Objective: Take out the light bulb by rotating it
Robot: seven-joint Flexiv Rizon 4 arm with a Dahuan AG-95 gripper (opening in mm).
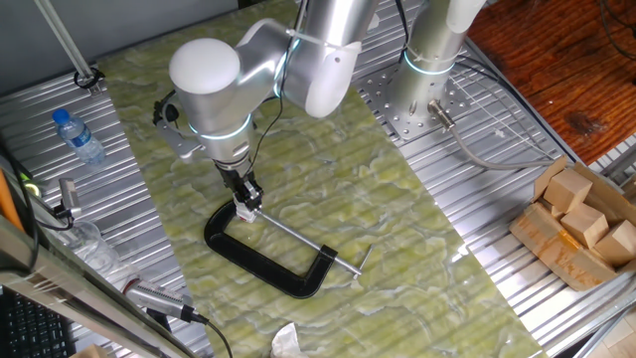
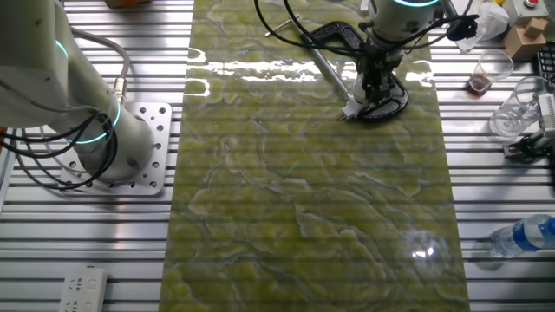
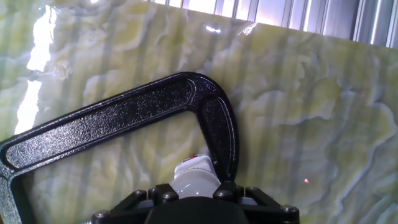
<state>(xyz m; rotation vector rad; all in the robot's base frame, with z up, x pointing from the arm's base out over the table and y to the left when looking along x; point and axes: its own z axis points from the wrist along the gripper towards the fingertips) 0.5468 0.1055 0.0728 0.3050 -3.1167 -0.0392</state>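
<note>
1. One light bulb (image 3: 194,180) is what you must locate first; in the hand view you see a small frosted white rounded body with a short neck and a speck of red at its top edge; the lower half is hidden by the black gripper (image 3: 196,200) body.
2. You will find the bulb at the closed end of the black C-clamp (image 1: 260,257), just inside the curved corner of the frame; in one fixed view a small white fitting (image 1: 244,211) shows at the fingertips, touching the clamp's jaw end; you cannot separate bulb from fitting there.
3. Note the gripper (image 1: 246,202) position; it points down onto the clamp end, with the bulb directly below and between the fingers; contact appears close, yet the pictures do not show the fingertips clearly, so you cannot tell whether they are clenched on the bulb or released.
4. Check the near obstacles; the clamp frame curves tightly around the bulb on the right side in the hand view; the clamp's steel screw rod (image 1: 308,239) runs away from the bulb toward the far jaw.
5. Check the open room; the clamp lies flat on the green marbled mat (image 2: 303,217), and much bare mat surrounds it; the mat's edges meet the ribbed metal table (image 2: 503,217); a water bottle (image 1: 78,135) and a box of wooden blocks (image 1: 581,224) stand well apart.
</note>
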